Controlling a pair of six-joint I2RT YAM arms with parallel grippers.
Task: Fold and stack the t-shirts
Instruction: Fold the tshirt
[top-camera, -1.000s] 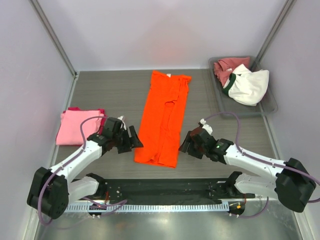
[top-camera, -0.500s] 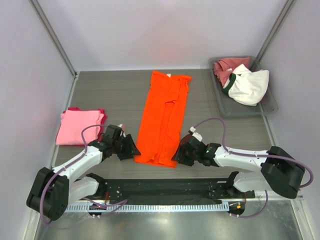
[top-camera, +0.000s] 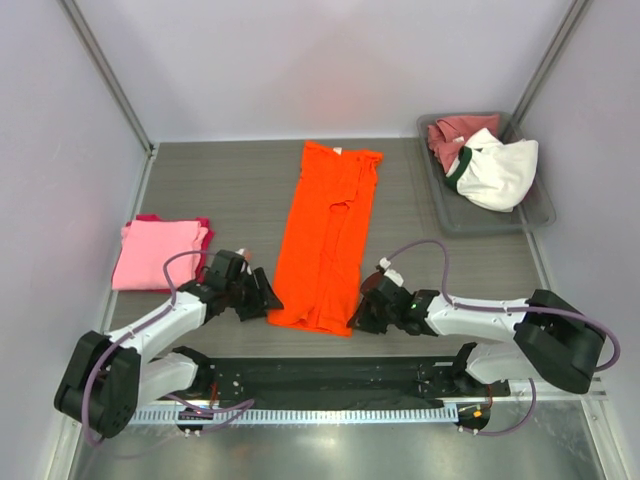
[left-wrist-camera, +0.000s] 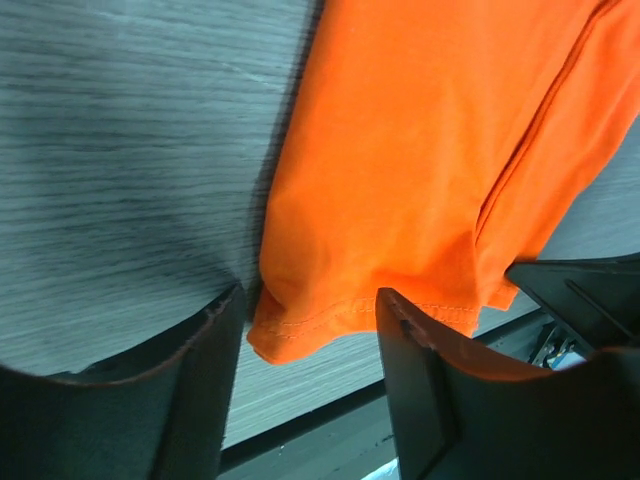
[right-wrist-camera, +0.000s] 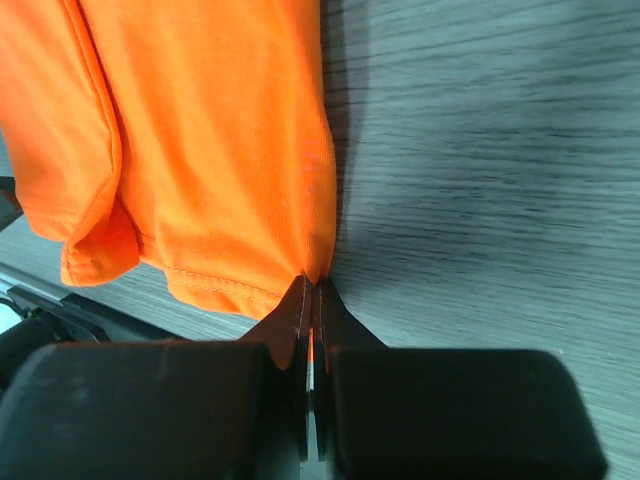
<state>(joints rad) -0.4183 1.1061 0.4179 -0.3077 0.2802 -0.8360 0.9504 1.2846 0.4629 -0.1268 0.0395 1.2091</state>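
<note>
A bright orange t-shirt (top-camera: 325, 235) lies folded into a long strip down the middle of the table, its hem towards me. My left gripper (top-camera: 262, 300) stands open at the hem's left corner. In the left wrist view that corner (left-wrist-camera: 300, 330) sits loose between the two fingers of the left gripper (left-wrist-camera: 310, 300). My right gripper (top-camera: 358, 318) is at the hem's right corner. The right wrist view shows the right gripper (right-wrist-camera: 312, 285) shut on the orange cloth's edge (right-wrist-camera: 320, 240). A folded light pink t-shirt (top-camera: 158, 250) lies on a magenta one (top-camera: 205, 228) at the left.
A grey tray (top-camera: 540, 215) at the back right holds a crumpled rose-red t-shirt (top-camera: 450, 135) and a white one with a green collar (top-camera: 500, 170). The black base rail (top-camera: 330, 380) runs along the near edge, just in front of the hem. Side walls stand close on both sides.
Both arms have come in and down to the orange shirt's hem corners. The right gripper has shut on the cloth. The left gripper's jaws have narrowed around the corner.
</note>
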